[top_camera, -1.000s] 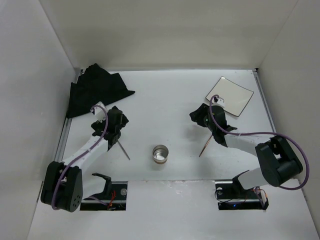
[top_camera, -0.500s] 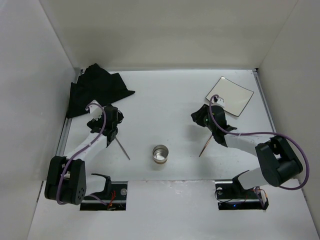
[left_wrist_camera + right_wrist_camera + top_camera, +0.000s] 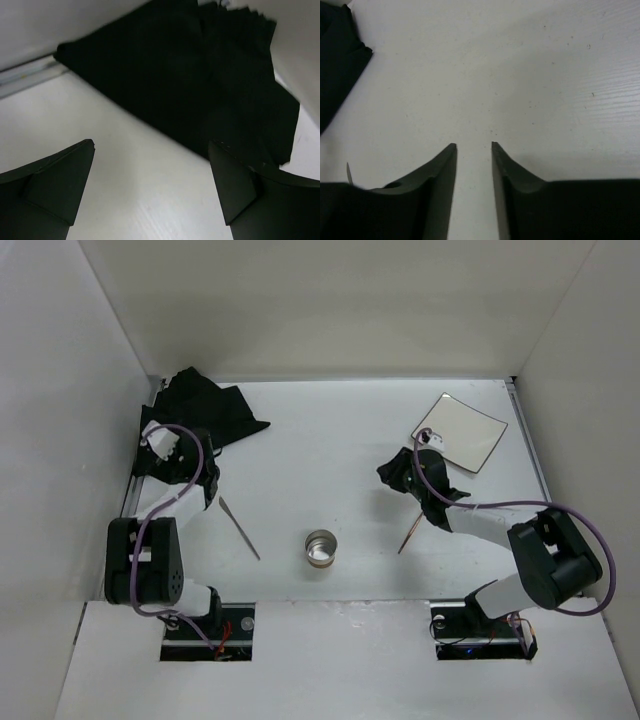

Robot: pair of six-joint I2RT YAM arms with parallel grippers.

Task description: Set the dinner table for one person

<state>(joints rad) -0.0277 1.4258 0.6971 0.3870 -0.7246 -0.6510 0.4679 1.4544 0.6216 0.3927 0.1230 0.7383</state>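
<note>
since a second ago our left arm has swung off the middle of the table [image 3: 330, 440] toward the far left corner, and the right gripper [image 3: 472, 145] has drawn its jaws closer while barely shifting. the table, white and railed at its sides, spreads under everything from the arm bases to the back wall. nearest us a metal cup [image 3: 321, 549] stands at the centre. a grey utensil [image 3: 238, 527] lies to its left and a brown stick [image 3: 410, 532] to its right, both apart from it. just past the stick the right gripper hovers over bare table, its jaws narrow, with a slim gap between them and nothing in it. farther off, the left gripper [image 3: 150, 145] is spread wide and empty at the edge of the black cloth [image 3: 205, 410]. a white plate [image 3: 461, 430] lies at the far right, near the right gripper.
</note>
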